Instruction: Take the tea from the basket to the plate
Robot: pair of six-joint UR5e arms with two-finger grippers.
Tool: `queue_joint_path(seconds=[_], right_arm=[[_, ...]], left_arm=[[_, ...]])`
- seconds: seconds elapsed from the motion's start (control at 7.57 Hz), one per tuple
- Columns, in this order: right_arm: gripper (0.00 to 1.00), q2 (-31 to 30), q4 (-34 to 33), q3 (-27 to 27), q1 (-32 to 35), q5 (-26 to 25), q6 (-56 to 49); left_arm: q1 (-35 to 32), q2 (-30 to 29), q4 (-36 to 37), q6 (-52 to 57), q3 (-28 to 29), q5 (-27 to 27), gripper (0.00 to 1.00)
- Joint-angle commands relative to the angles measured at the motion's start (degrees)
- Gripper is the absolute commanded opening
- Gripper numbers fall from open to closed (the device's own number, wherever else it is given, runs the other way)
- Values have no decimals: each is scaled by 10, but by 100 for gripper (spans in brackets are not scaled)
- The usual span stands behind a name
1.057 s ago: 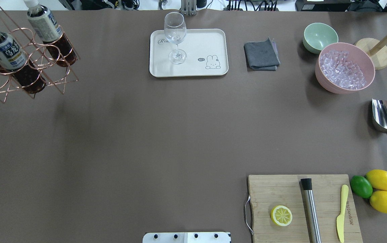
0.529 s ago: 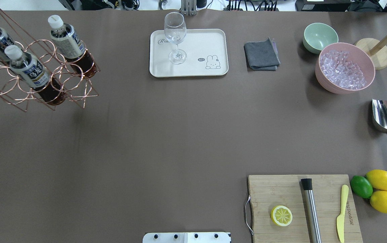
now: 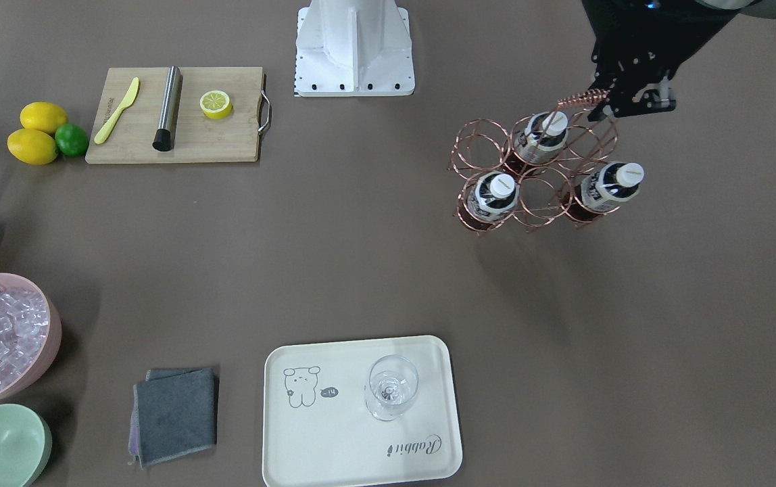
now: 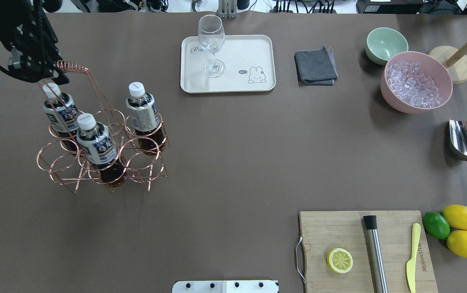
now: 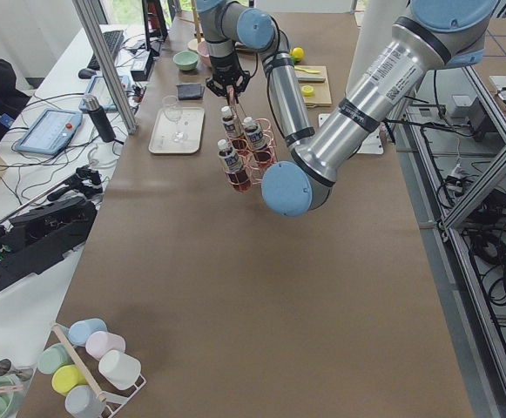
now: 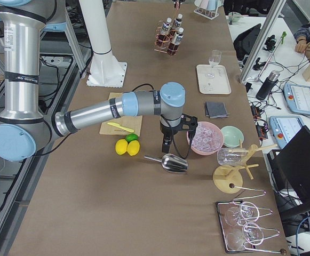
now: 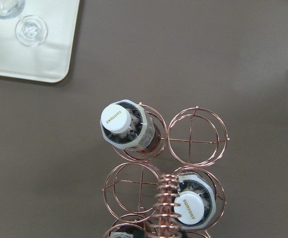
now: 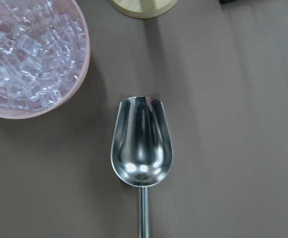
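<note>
Three tea bottles stand in the copper wire basket [image 4: 50, 160]: one [image 4: 60, 110] at the back left, one [image 4: 95, 142] in front, one [image 4: 142, 112] on the right. My left gripper [image 4: 52, 69] is shut on the basket's twisted handle [image 4: 70, 65] and holds the basket over the table's left part. In the front-facing view the basket [image 3: 479, 142] hangs under the gripper [image 3: 610, 103]. The cream plate [image 4: 249, 53] lies at the back middle. My right gripper [image 6: 168, 141] hovers over the steel scoop [image 8: 141, 144]; it is open.
A wine glass [image 4: 212, 44] stands on the plate's left half. A grey cloth [image 4: 315, 66], green bowl [image 4: 386, 44] and pink ice bowl [image 4: 416, 81] sit at the back right. A cutting board [image 4: 339, 232] with lemon slice, muddler and knife lies front right.
The basket with its three bottles has moved from the table's far left edge to the right and toward the robot. The left gripper has come into the overhead view.
</note>
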Motion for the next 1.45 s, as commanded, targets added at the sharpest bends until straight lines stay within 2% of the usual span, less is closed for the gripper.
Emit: queue_joint_path(seconds=[0.0, 0.26, 0.53, 0.79, 1.06, 1.32], right_arm=[[100, 61, 1, 2, -60, 24, 127], [100, 143, 0, 0, -149, 29, 268], [100, 215, 0, 3, -224, 29, 395], [100, 258, 2, -16, -299, 33, 430], [99, 312, 6, -71, -307, 87, 454], [99, 339, 7, -78, -320, 92, 518]], left_arm=[[41, -35, -1, -47, 0, -4, 0], [74, -58, -22, -120, 6, -1, 0], [112, -59, -94, -163, 34, 1, 0], [143, -59, -149, -204, 51, 0, 0], [167, -60, -211, -271, 63, 2, 0], [168, -88, -217, -278, 86, 2, 0]])
